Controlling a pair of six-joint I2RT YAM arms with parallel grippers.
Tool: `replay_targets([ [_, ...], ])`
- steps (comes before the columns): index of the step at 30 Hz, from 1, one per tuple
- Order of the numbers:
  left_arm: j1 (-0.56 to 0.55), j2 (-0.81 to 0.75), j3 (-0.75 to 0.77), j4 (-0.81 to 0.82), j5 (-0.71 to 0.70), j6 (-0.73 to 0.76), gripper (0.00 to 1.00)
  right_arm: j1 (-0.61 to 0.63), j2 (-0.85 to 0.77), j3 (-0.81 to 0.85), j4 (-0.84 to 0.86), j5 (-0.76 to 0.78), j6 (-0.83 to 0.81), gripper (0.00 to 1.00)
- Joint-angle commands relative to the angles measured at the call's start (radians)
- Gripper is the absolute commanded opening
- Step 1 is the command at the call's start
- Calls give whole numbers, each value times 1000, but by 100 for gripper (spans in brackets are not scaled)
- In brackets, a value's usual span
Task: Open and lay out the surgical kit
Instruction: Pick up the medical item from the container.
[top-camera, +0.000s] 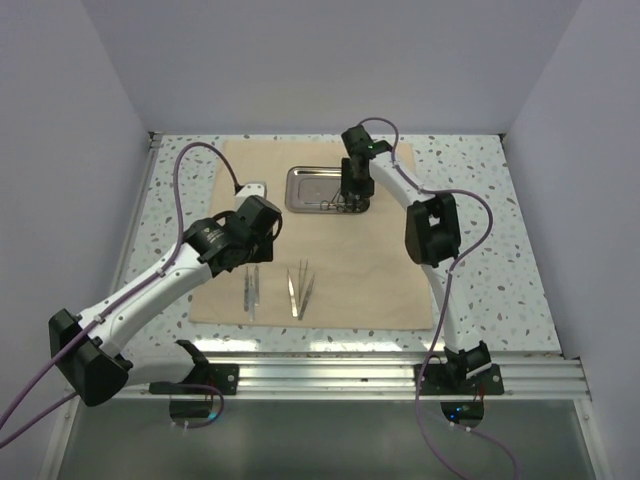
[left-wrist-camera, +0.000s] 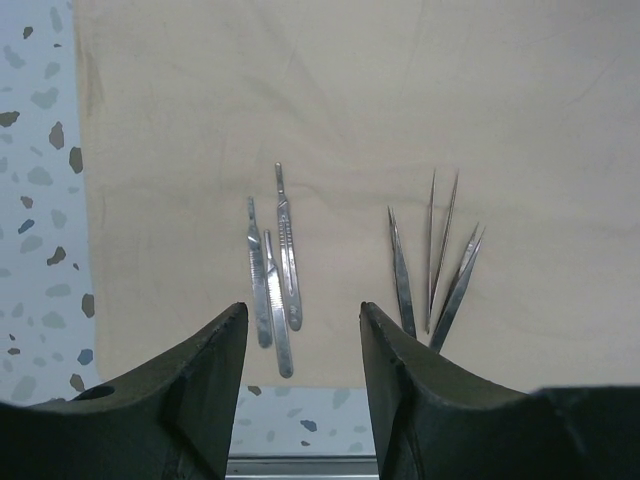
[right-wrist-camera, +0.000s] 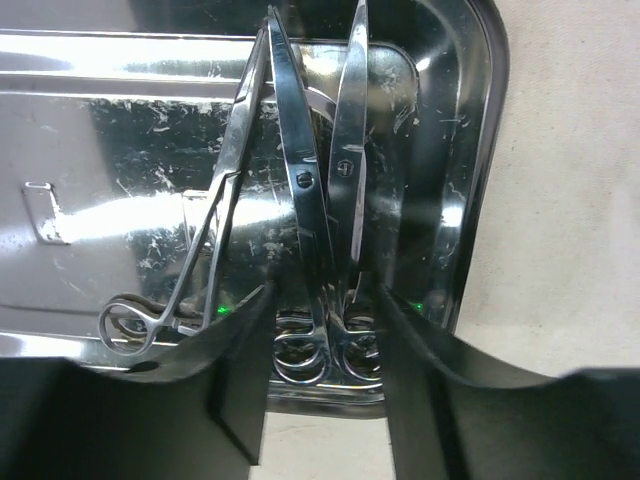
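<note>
Scissors (right-wrist-camera: 300, 180) perhaps pinched by right gripper (right-wrist-camera: 325, 297).

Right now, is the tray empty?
No, the right wrist view shows scissors and forceps lying inside the tray.

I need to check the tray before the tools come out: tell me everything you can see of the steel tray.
The steel tray is a shallow, shiny rectangle with rounded corners and a raised rim, its floor scuffed and reflective. It lies flat on the far part of the tan cloth. Scissors and ring-handled forceps lie in its right end, where the right gripper straddles their handles.
</note>
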Motion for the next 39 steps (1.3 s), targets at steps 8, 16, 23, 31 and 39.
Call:
replay_targets([
  [8, 21, -50, -19, 14, 3, 37, 52, 4, 71, -19, -34, 19, 18, 14],
  [16, 21, -45, -20, 20, 23, 37, 52, 2, 35, 20, -73, 40, 6, 0],
  [23, 21, -41, -14, 34, 40, 27, 51, 0, -89, 34, -70, 33, -19, 0],
  [31, 22, -30, 0, 42, 31, 20, 51, 2, -274, -68, -38, 7, -39, 0],
  [39, 21, -32, -15, 55, 52, -6, 49, 2, -391, -303, 63, -61, -2, 0],
])
